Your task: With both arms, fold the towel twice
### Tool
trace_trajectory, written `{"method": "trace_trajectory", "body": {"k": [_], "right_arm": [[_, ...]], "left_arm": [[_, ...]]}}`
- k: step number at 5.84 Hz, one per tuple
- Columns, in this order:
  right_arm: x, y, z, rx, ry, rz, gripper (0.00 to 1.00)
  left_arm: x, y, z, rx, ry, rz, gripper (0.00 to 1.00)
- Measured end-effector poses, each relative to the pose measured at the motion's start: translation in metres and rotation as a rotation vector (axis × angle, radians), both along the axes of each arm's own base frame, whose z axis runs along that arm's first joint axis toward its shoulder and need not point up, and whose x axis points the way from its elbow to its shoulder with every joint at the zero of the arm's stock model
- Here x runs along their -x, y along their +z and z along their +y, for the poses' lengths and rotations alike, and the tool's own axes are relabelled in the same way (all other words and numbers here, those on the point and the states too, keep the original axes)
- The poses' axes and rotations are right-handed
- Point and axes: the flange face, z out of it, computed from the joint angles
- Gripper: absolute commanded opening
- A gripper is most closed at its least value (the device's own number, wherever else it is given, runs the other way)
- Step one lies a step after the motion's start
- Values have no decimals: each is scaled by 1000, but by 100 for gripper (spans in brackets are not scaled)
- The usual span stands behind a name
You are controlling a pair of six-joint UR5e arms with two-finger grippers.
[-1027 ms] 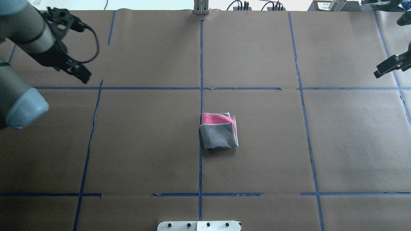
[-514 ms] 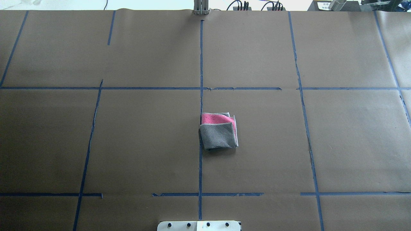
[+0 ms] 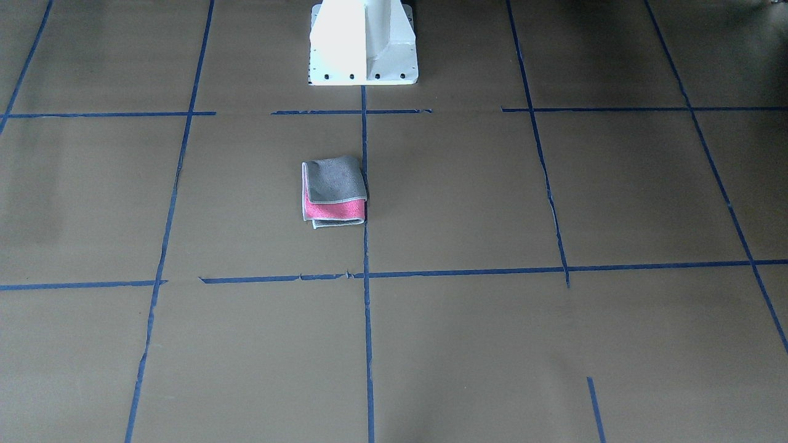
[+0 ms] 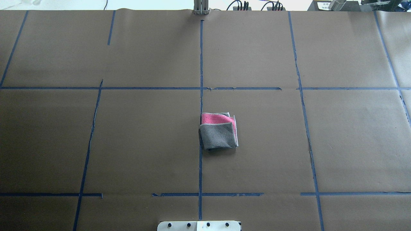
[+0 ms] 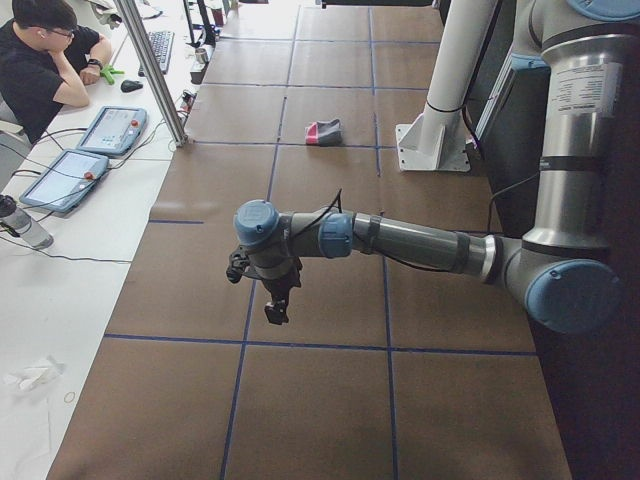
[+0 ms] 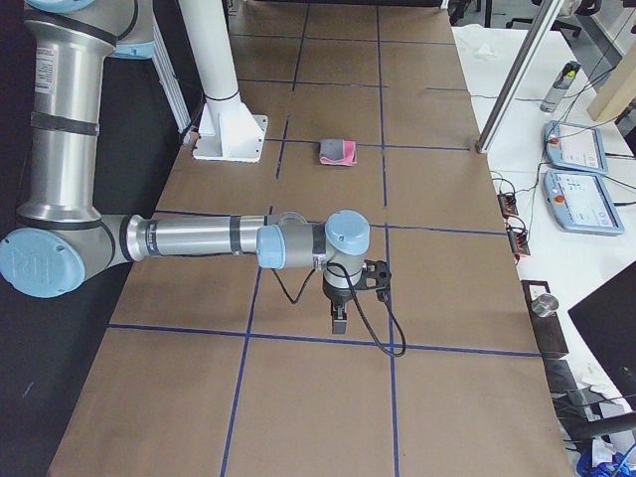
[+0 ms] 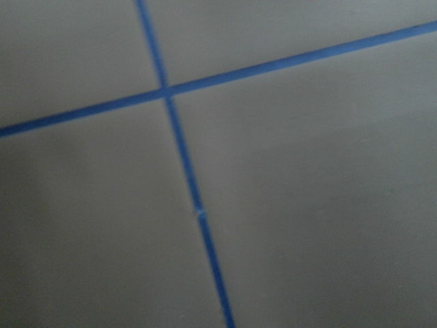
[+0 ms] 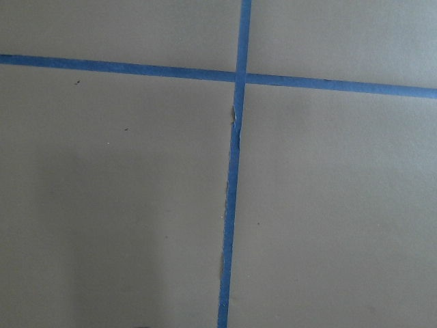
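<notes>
- The left gripper (image 5: 276,310) and right gripper (image 6: 339,320) hang well apart from the towel (image 4: 219,131); whether they are released or clenched cannot be told.
- The loose grey top flap may spring open, undoing the fold.

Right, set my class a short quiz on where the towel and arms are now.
1. True or false: the towel lies folded, grey face on top, a pink strip showing.
2. The left pincer is: A) gripping the towel; B) above bare table, far from the towel; C) pressing the towel flat.
3. Complete: in the overhead view the towel lies just ___ of the centre tape line.
Key: 1 true; 2 B; 3 right.
</notes>
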Motion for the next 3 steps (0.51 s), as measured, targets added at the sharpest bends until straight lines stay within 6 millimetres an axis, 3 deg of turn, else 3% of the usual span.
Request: {"method": "trace_trajectory", "body": {"k": [1, 3], "right_arm": [[-3, 3, 4, 10, 8, -9, 100], [-9, 9, 14, 36, 27, -50, 100]], "left_arm": [[9, 12, 18, 14, -7, 2, 100], [12, 19, 30, 31, -11, 2, 100]]}}
